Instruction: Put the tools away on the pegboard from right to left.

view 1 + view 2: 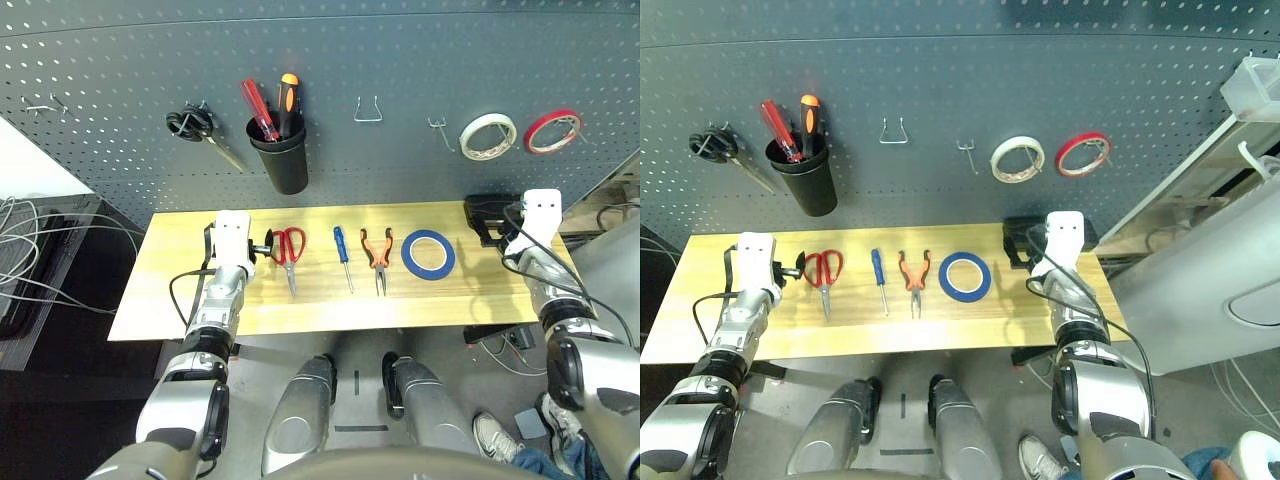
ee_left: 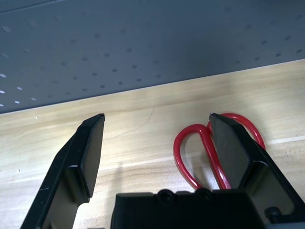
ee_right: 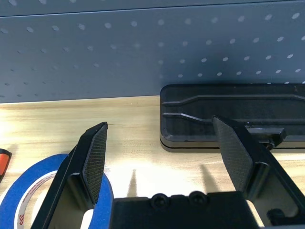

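Four tools lie in a row on the wooden table [image 1: 320, 315]: red-handled scissors [image 1: 290, 248], a small blue-handled screwdriver [image 1: 342, 252], orange-and-black pliers [image 1: 378, 254] and a blue tape ring [image 1: 428, 254]. The dark grey pegboard [image 1: 400, 60] rises behind them. My left gripper [image 2: 157, 117] is open just left of the scissors [image 2: 177, 148], whose handle loop lies beside one finger. My right gripper [image 3: 159, 123] is open to the right of the blue tape ring [image 3: 43, 164], low over the table, with nothing between its fingers.
On the pegboard hang black-handled scissors [image 1: 195, 125], a black cup [image 1: 282, 158] with two screwdrivers, an empty wire hook [image 1: 368, 110], a small hook [image 1: 437, 128], a white tape ring [image 1: 488, 135] and a red one [image 1: 553, 130]. A flat black device [image 3: 228, 102] lies before the right gripper.
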Robot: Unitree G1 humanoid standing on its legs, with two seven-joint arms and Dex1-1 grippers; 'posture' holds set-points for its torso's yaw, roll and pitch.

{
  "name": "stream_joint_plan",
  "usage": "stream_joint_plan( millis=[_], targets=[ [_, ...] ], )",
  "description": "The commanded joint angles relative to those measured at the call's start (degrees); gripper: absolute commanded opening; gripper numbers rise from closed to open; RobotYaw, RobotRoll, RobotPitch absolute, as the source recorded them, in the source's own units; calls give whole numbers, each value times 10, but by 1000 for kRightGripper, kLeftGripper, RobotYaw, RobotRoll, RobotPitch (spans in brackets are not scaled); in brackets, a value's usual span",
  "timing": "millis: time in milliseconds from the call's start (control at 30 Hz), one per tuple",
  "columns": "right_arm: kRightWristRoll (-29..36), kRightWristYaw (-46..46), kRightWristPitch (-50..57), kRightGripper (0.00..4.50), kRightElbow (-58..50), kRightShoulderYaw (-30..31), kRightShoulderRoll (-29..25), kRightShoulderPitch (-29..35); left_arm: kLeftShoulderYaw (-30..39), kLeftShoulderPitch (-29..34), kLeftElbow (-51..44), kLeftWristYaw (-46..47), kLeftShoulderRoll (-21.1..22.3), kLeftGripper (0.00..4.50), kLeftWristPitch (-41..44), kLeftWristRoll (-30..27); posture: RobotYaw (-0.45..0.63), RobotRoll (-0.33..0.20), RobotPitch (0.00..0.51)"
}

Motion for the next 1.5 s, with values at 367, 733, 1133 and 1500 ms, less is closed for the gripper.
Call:
stream_joint_plan(
  millis=[367,733,1133,1500],
  targets=[
    [0,21,81,4500,-4,7,-1,16,-24,39,-83,-29,-7,4483,35,7,69,0,219],
    [-18,16,211,4500,-16,41,43,-2,-90,85,-250,-172,1,4483,126,-3,141,0,239],
    [-27,-25,255,4500,-3,45,53,5,-206,147,-329,-283,2,4483,74,30,175,0,284],
    [-30,-51,291,2787,-12,49,55,15,-212,162,-360,-284,-6,4500,97,24,160,0,304]
  ],
)
